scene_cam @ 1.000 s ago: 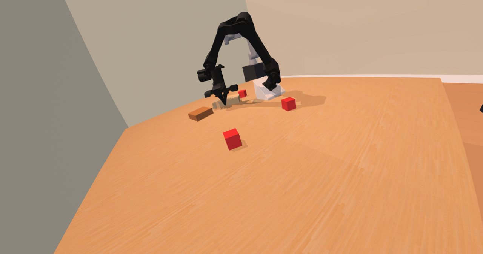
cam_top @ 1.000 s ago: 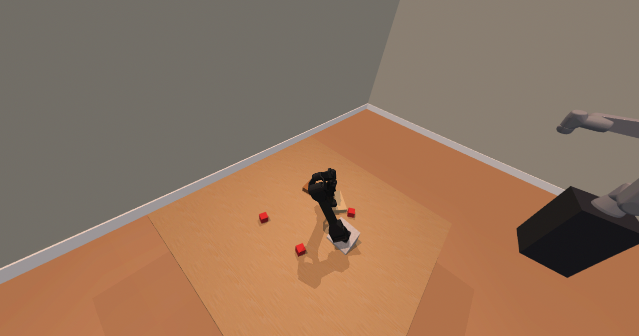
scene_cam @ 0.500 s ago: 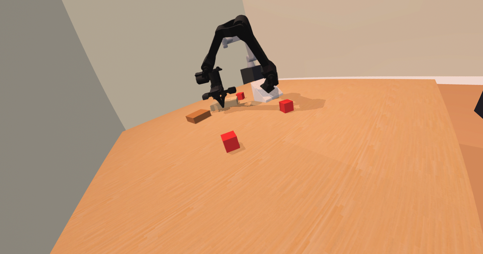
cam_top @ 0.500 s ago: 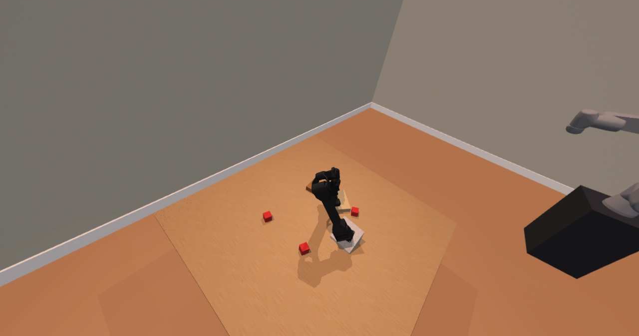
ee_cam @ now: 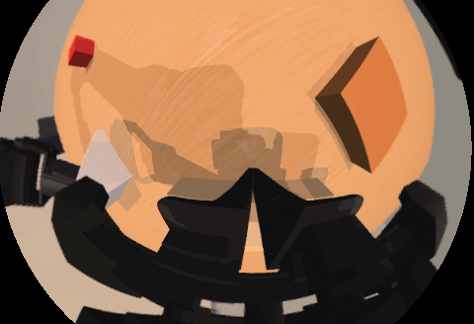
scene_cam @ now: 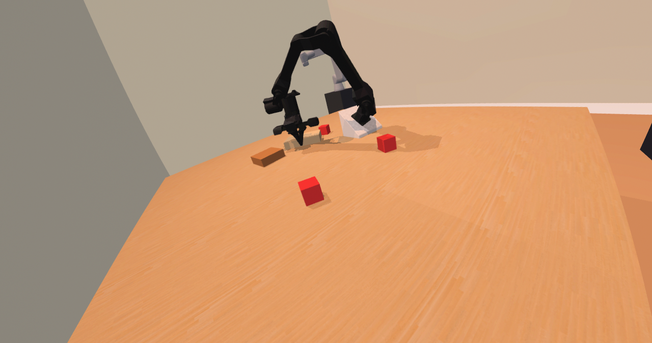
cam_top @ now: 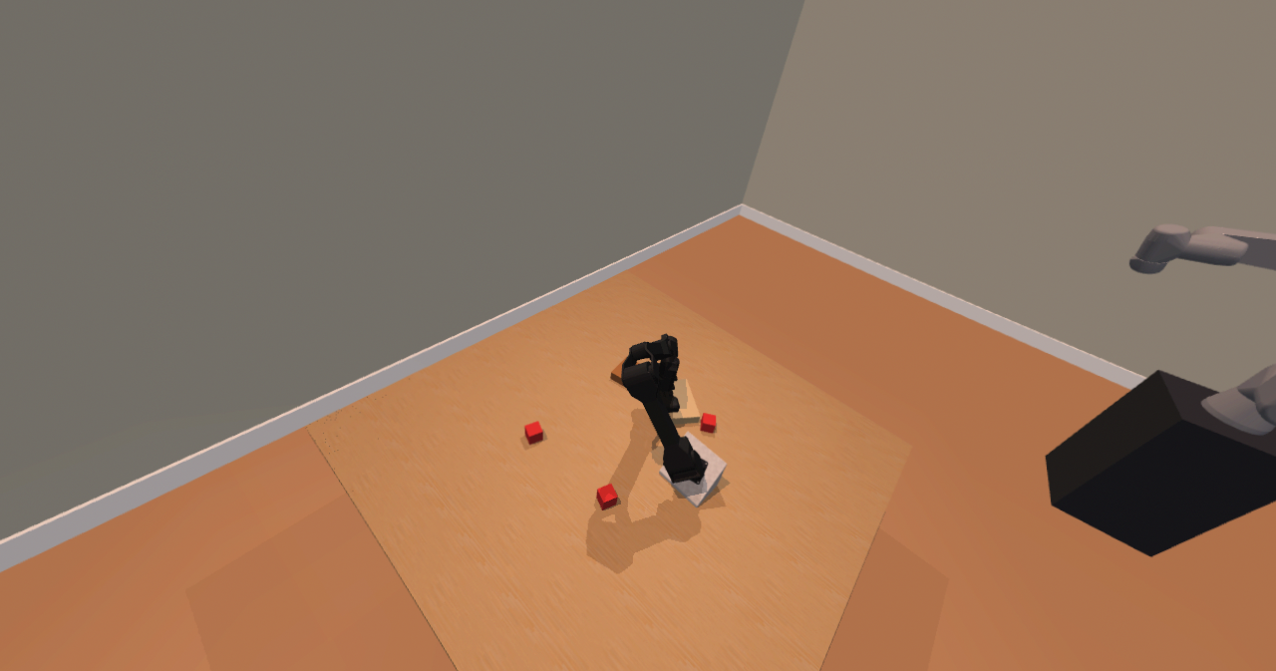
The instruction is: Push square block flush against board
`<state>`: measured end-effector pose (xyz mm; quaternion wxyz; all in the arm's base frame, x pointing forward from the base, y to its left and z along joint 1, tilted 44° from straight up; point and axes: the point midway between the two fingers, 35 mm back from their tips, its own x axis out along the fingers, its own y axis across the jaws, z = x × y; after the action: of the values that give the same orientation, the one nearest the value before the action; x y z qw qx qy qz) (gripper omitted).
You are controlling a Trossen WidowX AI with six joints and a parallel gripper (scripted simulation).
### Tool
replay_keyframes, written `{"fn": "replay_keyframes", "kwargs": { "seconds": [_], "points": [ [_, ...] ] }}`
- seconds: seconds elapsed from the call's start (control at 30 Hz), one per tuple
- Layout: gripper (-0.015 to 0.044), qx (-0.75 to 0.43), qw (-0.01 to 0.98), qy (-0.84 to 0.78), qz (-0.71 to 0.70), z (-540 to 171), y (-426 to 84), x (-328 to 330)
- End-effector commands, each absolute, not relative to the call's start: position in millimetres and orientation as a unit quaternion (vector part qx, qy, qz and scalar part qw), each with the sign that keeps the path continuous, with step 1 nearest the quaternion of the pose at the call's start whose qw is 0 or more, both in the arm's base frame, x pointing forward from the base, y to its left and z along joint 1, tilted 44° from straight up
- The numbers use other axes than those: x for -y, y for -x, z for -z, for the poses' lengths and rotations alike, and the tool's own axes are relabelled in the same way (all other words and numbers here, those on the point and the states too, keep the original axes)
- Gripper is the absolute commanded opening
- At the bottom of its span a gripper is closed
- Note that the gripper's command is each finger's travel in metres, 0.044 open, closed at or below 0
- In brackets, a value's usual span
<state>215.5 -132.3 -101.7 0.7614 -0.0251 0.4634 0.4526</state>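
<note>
The square block (scene_cam: 267, 156) (ee_cam: 371, 103) is a flat brown-orange piece on the wooden table; in the top view only its corner (cam_top: 617, 372) shows behind the arm. The board (scene_cam: 313, 137) (cam_top: 689, 406) is a pale tan strip lying a little to the right of the block, with a gap between them. My gripper (scene_cam: 300, 143) (ee_cam: 252, 172) is shut on nothing and points straight down. Its tip is low over the table at the board's near side, to the right of the block. I cannot tell whether it touches the board.
The arm's white base (scene_cam: 357, 126) (cam_top: 705, 482) stands behind the board. A black pedestal (cam_top: 1159, 462) with a grey arm stands off the table.
</note>
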Motion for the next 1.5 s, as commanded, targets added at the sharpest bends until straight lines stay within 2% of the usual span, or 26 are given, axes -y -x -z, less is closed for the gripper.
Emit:
{"fn": "replay_keyframes", "kwargs": {
  "seconds": [0.0, 0.93, 1.13, 1.47],
  "points": [
    [0.0, -0.466, 0.759, 0.026, -0.454, 101, -217, 130],
    [0.0, -0.465, 0.759, 0.025, -0.455, 77, -247, 110],
    [0.0, -0.466, 0.759, 0.025, -0.455, 40, -235, 150],
    [0.0, -0.501, 0.758, -0.033, -0.416, 49, -238, 166]
  ]
}}
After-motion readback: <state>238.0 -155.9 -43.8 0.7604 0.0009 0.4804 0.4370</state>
